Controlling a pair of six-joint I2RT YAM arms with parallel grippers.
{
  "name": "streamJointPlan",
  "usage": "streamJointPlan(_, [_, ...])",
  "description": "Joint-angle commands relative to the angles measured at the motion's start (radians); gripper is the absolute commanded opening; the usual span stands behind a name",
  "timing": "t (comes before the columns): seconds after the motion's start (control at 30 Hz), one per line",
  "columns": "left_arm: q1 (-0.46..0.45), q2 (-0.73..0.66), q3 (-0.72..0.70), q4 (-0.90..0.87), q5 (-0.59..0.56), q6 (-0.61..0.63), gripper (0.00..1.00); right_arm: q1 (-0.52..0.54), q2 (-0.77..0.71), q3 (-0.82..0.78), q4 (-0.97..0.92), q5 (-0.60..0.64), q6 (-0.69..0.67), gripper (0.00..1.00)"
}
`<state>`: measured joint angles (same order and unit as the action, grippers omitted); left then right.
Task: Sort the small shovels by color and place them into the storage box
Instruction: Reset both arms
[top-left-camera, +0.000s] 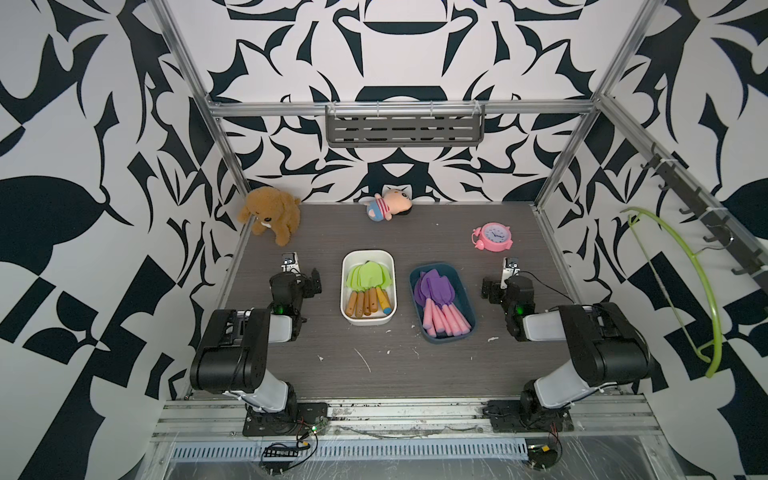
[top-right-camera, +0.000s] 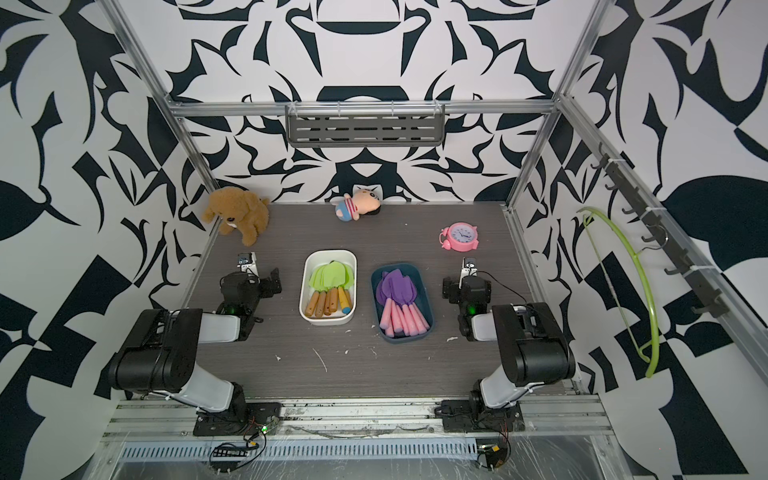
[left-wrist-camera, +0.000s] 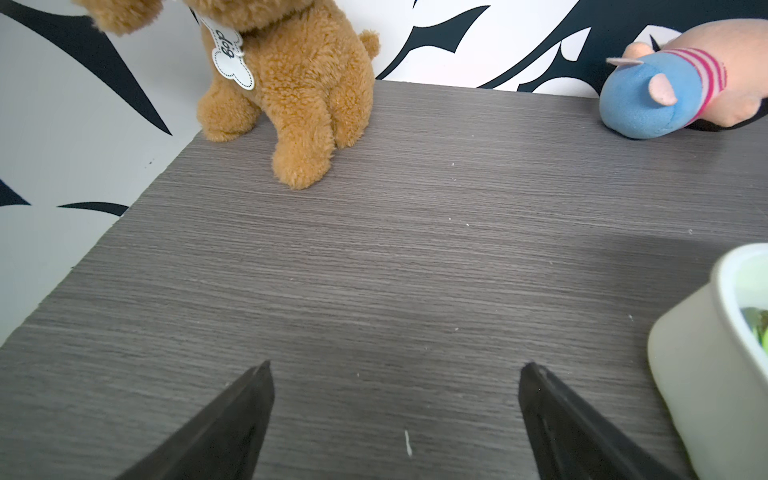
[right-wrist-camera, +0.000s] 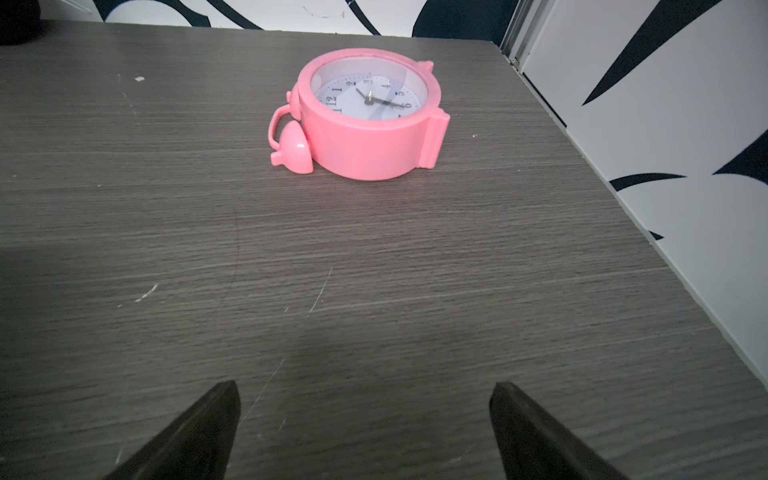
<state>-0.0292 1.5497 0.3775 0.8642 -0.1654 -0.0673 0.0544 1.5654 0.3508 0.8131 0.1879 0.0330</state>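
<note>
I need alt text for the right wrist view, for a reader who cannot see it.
A pink alarm clock lies face up on a grey wood-grain table, some way ahead of the open, empty right pincer.

My left wrist camera crops the white box (left-wrist-camera: 698, 374) and the plush dog (left-wrist-camera: 299, 83) at its head; in a top view the green shovels (top-left-camera: 368, 276) overlap, hiding each other's blades.

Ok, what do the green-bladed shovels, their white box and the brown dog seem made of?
Lime-green shovels: likely plastic, flat matte uniform colour; brown handles wood-look, possibly plastic too. White rounded box: smooth, semi-gloss plastic, probably. Brown dog: plush, curly fuzzy pile.
</note>
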Motion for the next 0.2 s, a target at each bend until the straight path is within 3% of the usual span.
streamJointPlan(0.0, [-0.003, 0.002, 0.002, 0.021, -0.005, -0.005, 0.99, -0.001, -0.012, 0.025, 0.04, 0.007, -0.007, 0.99])
streamJointPlan(0.17, [-0.001, -0.007, -0.005, 0.023, -0.006, -0.004, 0.99, -0.001, -0.013, 0.024, 0.041, 0.008, -0.007, 0.99])
